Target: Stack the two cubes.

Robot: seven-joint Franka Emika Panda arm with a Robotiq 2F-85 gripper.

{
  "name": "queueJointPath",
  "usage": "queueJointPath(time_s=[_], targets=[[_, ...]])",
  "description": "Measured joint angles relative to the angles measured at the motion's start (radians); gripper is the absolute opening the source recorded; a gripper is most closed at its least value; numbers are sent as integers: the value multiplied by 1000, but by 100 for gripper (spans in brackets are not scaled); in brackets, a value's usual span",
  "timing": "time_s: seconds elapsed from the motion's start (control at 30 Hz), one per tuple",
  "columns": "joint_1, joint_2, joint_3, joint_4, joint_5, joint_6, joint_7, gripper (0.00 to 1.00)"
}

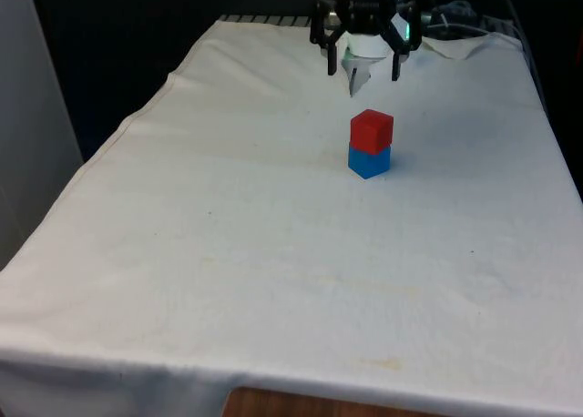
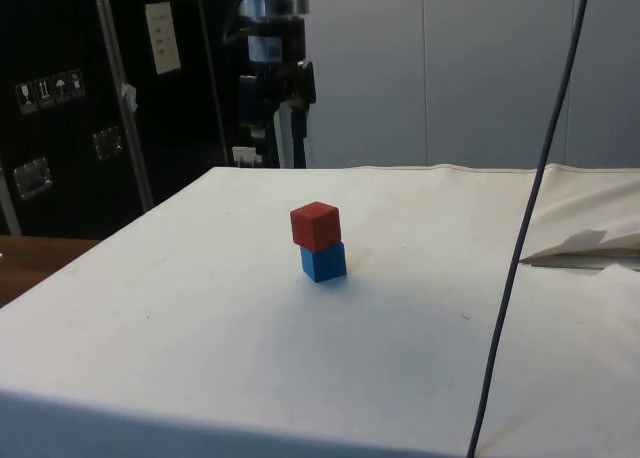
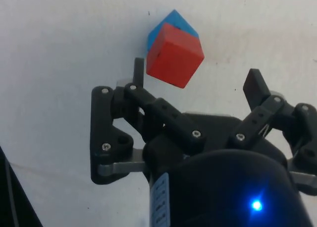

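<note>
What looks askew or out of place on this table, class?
Only slightly: the red cube sits on the blue cube a little twisted and offset, so edges do not line up. The open pincer hangs clear above.

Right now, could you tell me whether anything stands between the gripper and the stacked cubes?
Nothing visible does. The open gripper hangs above the red cube, which already sits on the blue cube; only bare white cloth surrounds them.
</note>
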Motion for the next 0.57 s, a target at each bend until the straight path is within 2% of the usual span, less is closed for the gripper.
queueJointPath(time_s=[0.43,0.57], targets=[[0,-13,0,3,0,-3,-117,100],[0,-13,-2,2,1,-3,-134,100]])
